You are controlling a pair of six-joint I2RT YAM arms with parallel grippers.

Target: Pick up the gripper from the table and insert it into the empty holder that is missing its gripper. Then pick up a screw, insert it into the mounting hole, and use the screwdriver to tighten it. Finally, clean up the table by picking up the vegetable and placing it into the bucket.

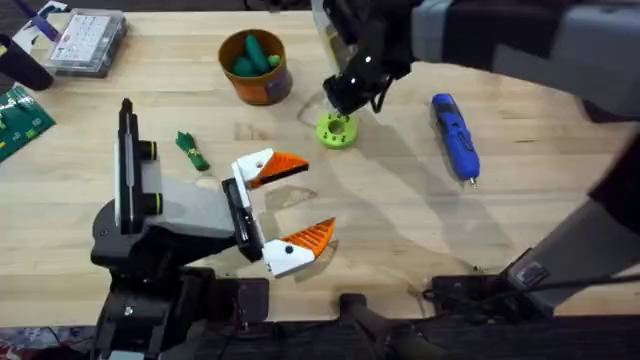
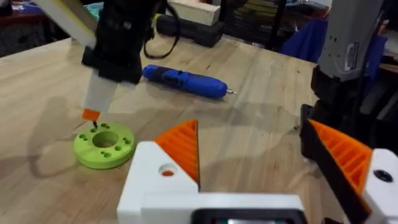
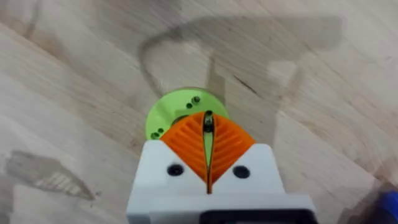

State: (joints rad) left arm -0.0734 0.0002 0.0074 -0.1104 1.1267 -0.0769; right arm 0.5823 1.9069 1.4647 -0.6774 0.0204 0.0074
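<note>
1. Nearest the bases, the left gripper (image 1: pixel 285 212), white with orange ribbed pads, hovers well above the light wooden table (image 1: pixel 400 210) with its fingers spread wide and nothing between them
2. Just beyond it lies the small dark green knobbly toy vegetable (image 1: pixel 191 150), on the wood and well apart from the bucket, so by my reading the clean-up step is not yet done
3. Farther out, the right gripper (image 3: pixel 208 127) stands over the round lime-green disc with a ring of small holes (image 1: pixel 336 130); its orange pads are pressed together on a small dark screw (image 3: pixel 208 121), held tip-down at one hole near the disc's rim
4. I judge the screw-insertion step to be in hand; the pictures do not show whether the screw has entered the hole
5. To the right of the disc, the blue pen-shaped electric screwdriver (image 1: pixel 455 135) lies flat and untouched, so tightening is left
6. Farthest, the small round orange-brown bucket (image 1: pixel 257 67) holds smoother green pieces
7. At the far left corner sits a clear plastic parts box (image 1: pixel 88 42); its label is too small to read, and no brand is legible anywhere
</note>
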